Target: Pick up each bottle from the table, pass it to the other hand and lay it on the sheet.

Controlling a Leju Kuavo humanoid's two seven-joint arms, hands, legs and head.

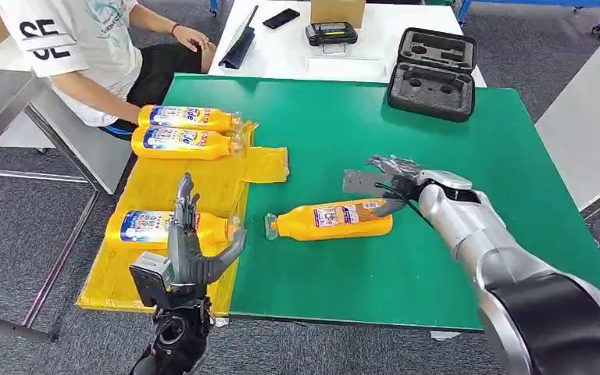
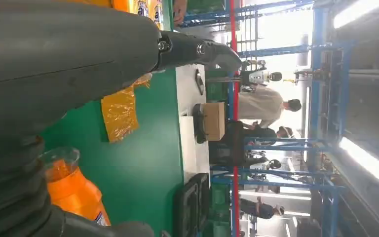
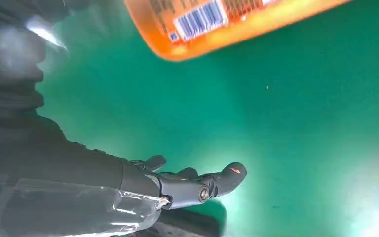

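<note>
Three bottles already down on the yellow sheet (image 1: 152,183): two side by side at the far end (image 1: 189,118) (image 1: 186,143), and a third bottle near the front edge (image 1: 168,227), partly hidden behind the left hand (image 1: 191,246). One bottle left (image 1: 333,219), lying on its side on the green desk (image 1: 437,156) just beside the sheet, cap end toward it. By that count, roughly three quarters done; remaining: pick up, pass across, lay down.

Right hand (image 1: 387,183) at the base end of that last bottle, fingers spread, seemingly touching or just above it; firm grip not yet evident. Left hand raised upright over the sheet's near edge, fingers apart, holding nothing.

Right wrist view: clear green gap between fingertips (image 3: 229,177) and the bottle's barcode end (image 3: 212,24), so probably apart, which the head view cannot settle. Left wrist view: the clear cap end of the bottle (image 2: 61,165) close by. Head view: a seated person (image 1: 86,47) beyond the sheet, and an open black case (image 1: 433,74) at the desk's far edge.
</note>
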